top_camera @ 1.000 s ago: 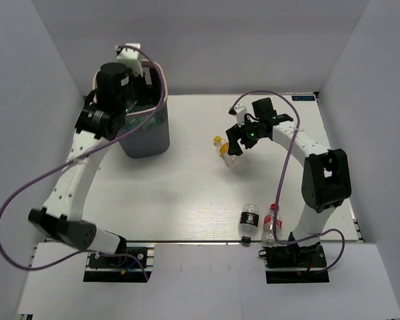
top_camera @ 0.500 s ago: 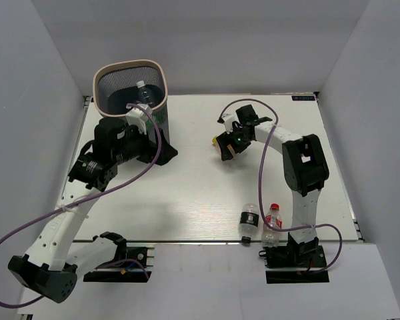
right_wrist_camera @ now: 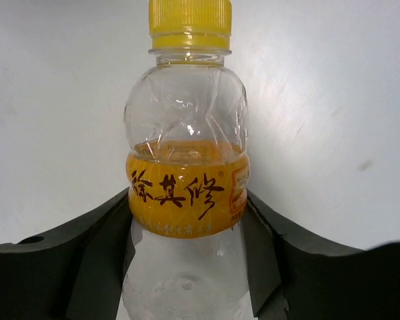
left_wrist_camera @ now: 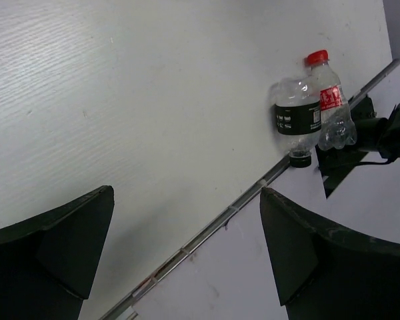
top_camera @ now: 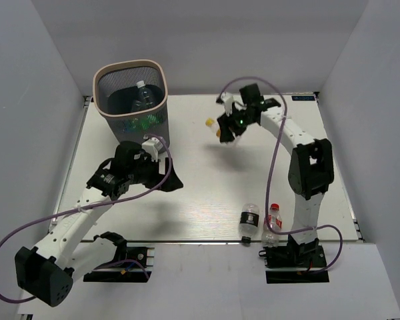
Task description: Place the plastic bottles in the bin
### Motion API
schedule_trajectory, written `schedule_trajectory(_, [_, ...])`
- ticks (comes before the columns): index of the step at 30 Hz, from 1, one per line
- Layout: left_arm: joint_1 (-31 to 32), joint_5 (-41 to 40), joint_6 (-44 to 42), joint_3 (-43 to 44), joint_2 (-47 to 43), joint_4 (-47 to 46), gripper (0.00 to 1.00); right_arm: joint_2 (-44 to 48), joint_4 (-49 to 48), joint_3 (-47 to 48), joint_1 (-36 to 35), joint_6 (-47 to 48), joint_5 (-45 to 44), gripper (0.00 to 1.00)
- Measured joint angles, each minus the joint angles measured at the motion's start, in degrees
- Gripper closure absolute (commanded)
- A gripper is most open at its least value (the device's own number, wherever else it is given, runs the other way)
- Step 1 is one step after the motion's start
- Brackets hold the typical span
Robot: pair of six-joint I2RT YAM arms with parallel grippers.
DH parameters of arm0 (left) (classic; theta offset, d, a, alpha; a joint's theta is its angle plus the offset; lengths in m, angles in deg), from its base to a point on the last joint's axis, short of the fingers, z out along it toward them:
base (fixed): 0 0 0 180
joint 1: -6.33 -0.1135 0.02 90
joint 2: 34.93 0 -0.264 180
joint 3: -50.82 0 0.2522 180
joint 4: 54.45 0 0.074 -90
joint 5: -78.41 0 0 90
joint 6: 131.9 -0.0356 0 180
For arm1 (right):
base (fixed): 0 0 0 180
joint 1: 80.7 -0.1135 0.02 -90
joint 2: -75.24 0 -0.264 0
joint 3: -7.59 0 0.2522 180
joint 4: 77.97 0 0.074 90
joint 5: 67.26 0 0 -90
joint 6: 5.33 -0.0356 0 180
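The right tool (top_camera: 228, 127) clasps a yellow-capped bottle (top_camera: 215, 125).

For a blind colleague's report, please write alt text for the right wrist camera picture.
A clear plastic bottle with a yellow cap and an orange label with dark characters fills the centre, gripped between the two dark fingers of the right claw. Behind it is a plain pale background.
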Motion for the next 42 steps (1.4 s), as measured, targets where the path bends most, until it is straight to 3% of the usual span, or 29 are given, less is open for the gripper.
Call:
schedule_trajectory(5, [1.9,0.9,1.0,-4.5,0.3,-2.8,0.00,4.2,-5.3,16.3,-1.6,-2.1,6.0,0.98])
schedule_trajectory(11, [3.9,1.0,2.3,-7.5,0.3,-5.5,0.00,11.1,-31.4,19.6,-7.9,-10.2,11.4,0.94])
schedule_trajectory(17, [5.5,0.8,2.8,-7.6,-0.2,-6.7,0.00,3.4,-55.0,24.6,-14.5,-18.3,10.3,0.93])
schedule_trajectory(21, [6.3,0.5,3.7,-7.8,-0.6,-6.9,0.00,-6.4,-63.3,30.6,-17.0,-22.0,6.8,0.91])
schedule_trajectory(25, [7.2,0.4,4.5,-8.3,-0.8,-7.0,0.00,-13.1,-67.3,32.8,-18.6,-24.5,4.2,0.76])
schedule_trajectory(28, [7.9,0.2,5.1,-8.4,-0.8,-6.9,0.00,-16.1,-68.3,31.7,-19.8,-25.4,3.5,0.59])
schedule_trajectory(29, [8.1,0.1,5.4,-8.4,-0.8,-6.9,0.00,-16.6,-68.6,31.5,-20.0,-25.6,3.5,0.32])
schedule_trajectory(31, [8.6,0.0,5.9,-8.4,-0.7,-7.1,0.00,-17.4,-68.9,31.4,-20.4,-26.1,3.3,0.10])
schedule_trajectory(38, [12.4,0.1,7.5,-7.5,5.2,-11.3,0.00,-17.1,-69.4,31.3,-20.4,-26.3,3.0,0.10])
schedule_trajectory(42, [16.4,-0.2,8.5,-4.7,12.6,-14.6,0.00,-11.9,-62.5,28.9,-18.6,-25.3,0.7,0.10])
